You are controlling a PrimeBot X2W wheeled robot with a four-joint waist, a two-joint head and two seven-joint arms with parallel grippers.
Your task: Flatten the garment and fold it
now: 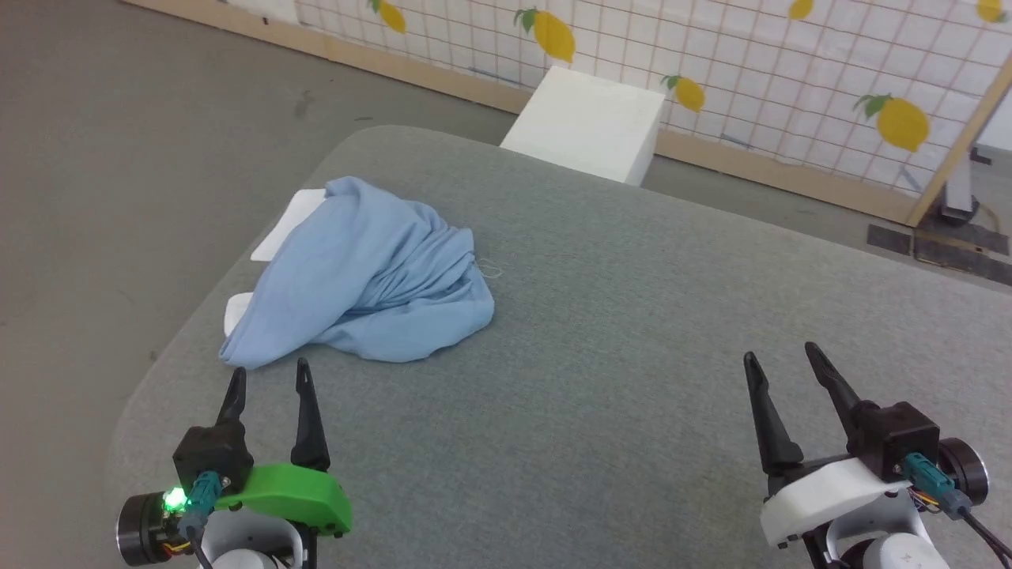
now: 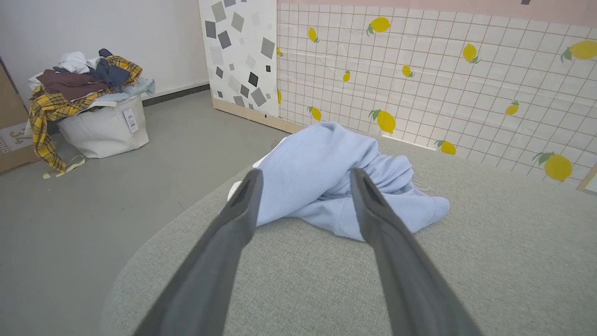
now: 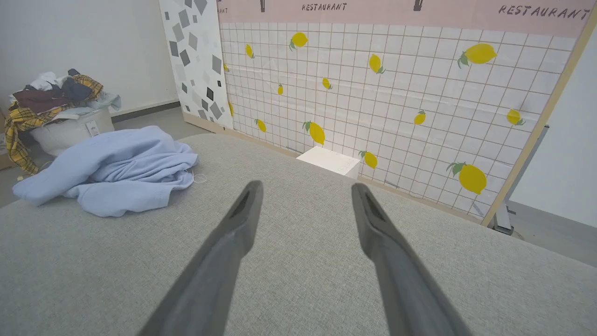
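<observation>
Garment (image 1: 364, 276) is a crumpled blue heap w/ a bit of white poking out underneath, sitting near the far left corner of the table (image 1: 632, 356). Left gripper (image 1: 269, 367) hovers just short of its near edge, jaws wide, nothing held. Right gripper (image 1: 779, 352) is well apart on the right, jaws wide too, empty. So imo flattening isn't started. Next move prob needs both arms to reach in, find an edge each & spread it flat.
</observation>
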